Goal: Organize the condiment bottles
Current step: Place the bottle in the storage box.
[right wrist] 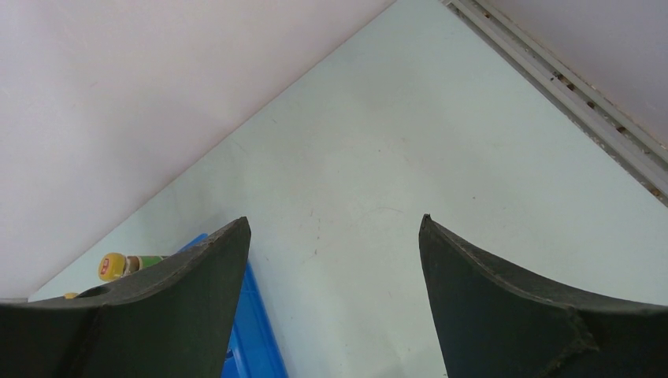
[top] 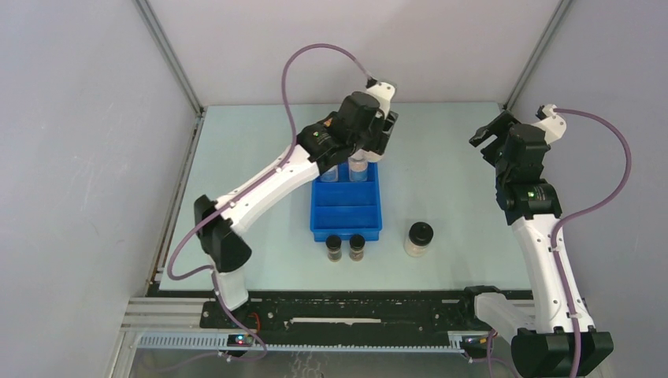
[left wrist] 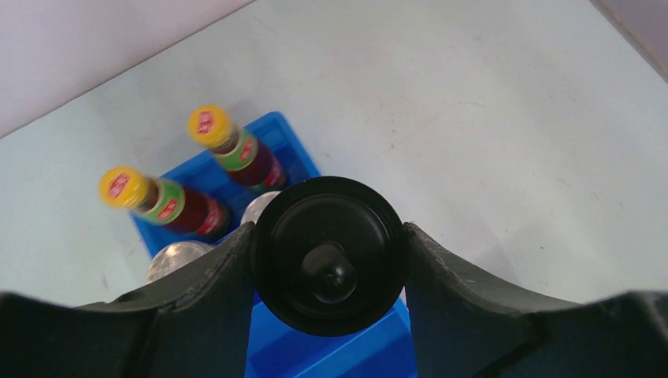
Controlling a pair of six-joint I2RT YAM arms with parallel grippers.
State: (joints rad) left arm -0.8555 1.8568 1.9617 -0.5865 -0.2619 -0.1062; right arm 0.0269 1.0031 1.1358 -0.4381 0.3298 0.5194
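Your left gripper (left wrist: 329, 272) grips a black-lidded jar (left wrist: 315, 224) over the blue tray (top: 346, 217); your right gripper (right wrist: 335, 260) is open, empty. Two red sauce bottles (left wrist: 236, 153) stand at the tray's far end.

**A robot test cell in a lab**

Two white-and-black robot arms (top: 268, 177) are bolted to a black mounting rail (top: 346, 319) at the near edge of a pale green table (top: 441, 157). Plain grey panels (top: 79, 142) set in aluminium framing (top: 169, 55) box it in (a booth rather than a room). Purple cables (top: 323, 46) loop from the wrists. The red sauce bottles (left wrist: 201, 213) in a blue tray (top: 346, 234) are a domestic touch.
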